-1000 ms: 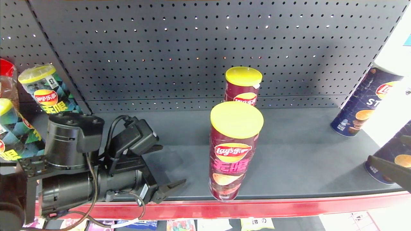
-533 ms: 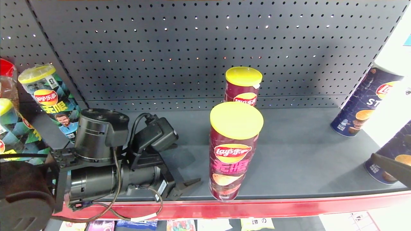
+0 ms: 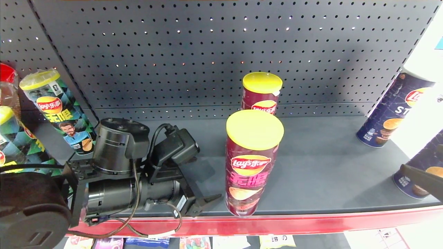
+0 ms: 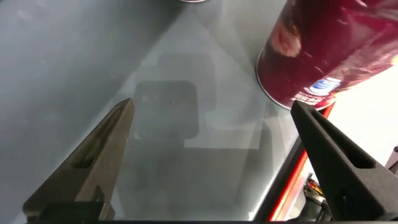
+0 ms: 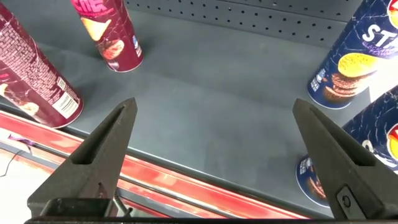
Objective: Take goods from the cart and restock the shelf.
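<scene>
Maroon, yellow-lidded cylindrical chip can (image 3: 252, 162) stands at the front edge of the dark grey metal shelf (image 3: 322, 166), a matching second can (image 3: 261, 93) behind it. Left gripper (image 4: 211, 124), just beside the front can, and right gripper (image 5: 214, 106) hang empty, jaws apart; bare shelf space suggests more restocking remains.

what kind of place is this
Probably a shop aisle, or a mock-up: a shelf with a red front edge, pegboard behind it, and a maroon can and a dark blue can of crisps standing on it.
</scene>
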Available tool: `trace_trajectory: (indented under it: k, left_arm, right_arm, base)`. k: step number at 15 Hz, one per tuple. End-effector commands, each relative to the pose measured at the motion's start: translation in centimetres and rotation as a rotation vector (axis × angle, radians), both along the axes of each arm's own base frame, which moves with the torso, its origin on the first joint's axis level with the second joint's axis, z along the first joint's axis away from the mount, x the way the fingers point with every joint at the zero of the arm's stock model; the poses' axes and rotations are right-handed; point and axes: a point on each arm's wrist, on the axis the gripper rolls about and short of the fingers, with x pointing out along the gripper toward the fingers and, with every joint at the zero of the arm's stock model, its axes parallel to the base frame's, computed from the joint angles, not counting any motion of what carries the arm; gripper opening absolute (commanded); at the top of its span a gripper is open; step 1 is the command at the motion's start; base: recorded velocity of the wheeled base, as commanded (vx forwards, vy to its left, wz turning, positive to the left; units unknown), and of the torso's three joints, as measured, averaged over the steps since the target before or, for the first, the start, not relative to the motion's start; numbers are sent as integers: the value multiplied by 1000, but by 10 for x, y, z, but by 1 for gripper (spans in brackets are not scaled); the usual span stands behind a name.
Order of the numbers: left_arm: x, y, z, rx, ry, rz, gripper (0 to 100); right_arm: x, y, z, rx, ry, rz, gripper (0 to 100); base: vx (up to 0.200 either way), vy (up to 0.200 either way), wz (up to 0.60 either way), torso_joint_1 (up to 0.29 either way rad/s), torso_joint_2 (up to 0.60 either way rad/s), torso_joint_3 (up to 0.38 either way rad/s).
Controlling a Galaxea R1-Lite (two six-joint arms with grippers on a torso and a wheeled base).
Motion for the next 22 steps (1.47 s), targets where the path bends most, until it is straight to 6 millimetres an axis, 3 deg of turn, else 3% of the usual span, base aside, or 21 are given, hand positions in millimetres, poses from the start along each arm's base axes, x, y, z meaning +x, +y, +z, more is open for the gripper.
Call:
trace_trajectory:
  k: [1,22]
  left_arm:
    - [0,-3,-2,5,6,-11,100]
    - [6,-22,-1,-4,-3,-49,100]
  right_arm:
    - [1,0,0,-1,1,1,100]
    - [-2,-1,-1,0,-2,-2,100]
  base:
    - [0,0,0,0,0,0]
    - [0,0,0,0,0,0]
